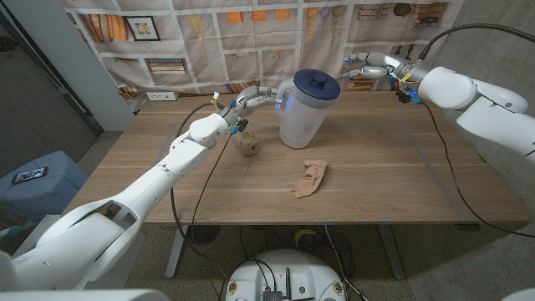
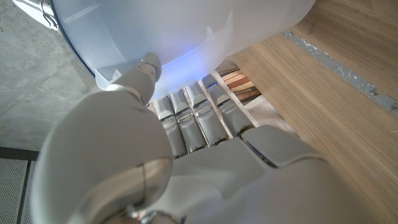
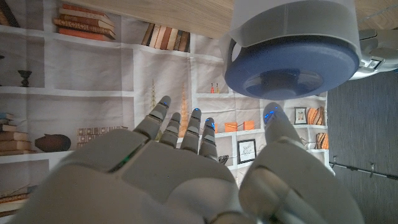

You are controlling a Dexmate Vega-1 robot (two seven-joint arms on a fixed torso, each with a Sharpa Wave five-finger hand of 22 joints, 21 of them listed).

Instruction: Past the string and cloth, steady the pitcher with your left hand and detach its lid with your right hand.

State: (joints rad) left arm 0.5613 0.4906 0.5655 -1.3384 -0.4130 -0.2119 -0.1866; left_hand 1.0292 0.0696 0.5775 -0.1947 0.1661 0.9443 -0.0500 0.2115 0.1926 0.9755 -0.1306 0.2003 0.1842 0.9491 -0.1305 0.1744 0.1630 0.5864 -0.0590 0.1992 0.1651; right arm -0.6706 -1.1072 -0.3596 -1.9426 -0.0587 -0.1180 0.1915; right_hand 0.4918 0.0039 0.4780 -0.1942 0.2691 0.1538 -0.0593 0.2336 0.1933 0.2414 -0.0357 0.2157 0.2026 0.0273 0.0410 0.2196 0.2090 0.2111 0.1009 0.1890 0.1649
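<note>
A clear pitcher (image 1: pixel 301 121) with a dark blue lid (image 1: pixel 315 82) stands at the table's far middle. My left hand (image 1: pixel 253 98) reaches its handle side; in the left wrist view the thumb (image 2: pixel 149 65) lies on the handle's edge and the fingers (image 2: pixel 196 115) run under it against the pitcher wall (image 2: pixel 186 31). My right hand (image 1: pixel 372 67) hovers to the lid's right, fingers spread and empty. From the right wrist, that hand (image 3: pixel 186 168) faces the lid (image 3: pixel 292 65) with a gap between. The string ball (image 1: pixel 247 147) and tan cloth (image 1: pixel 311 177) lie nearer me.
The wooden table (image 1: pixel 393 184) has bare room on its right half and along the front edge. A printed bookshelf backdrop (image 1: pixel 209 42) hangs close behind the pitcher. A blue bin (image 1: pixel 33 180) stands off the table's left side.
</note>
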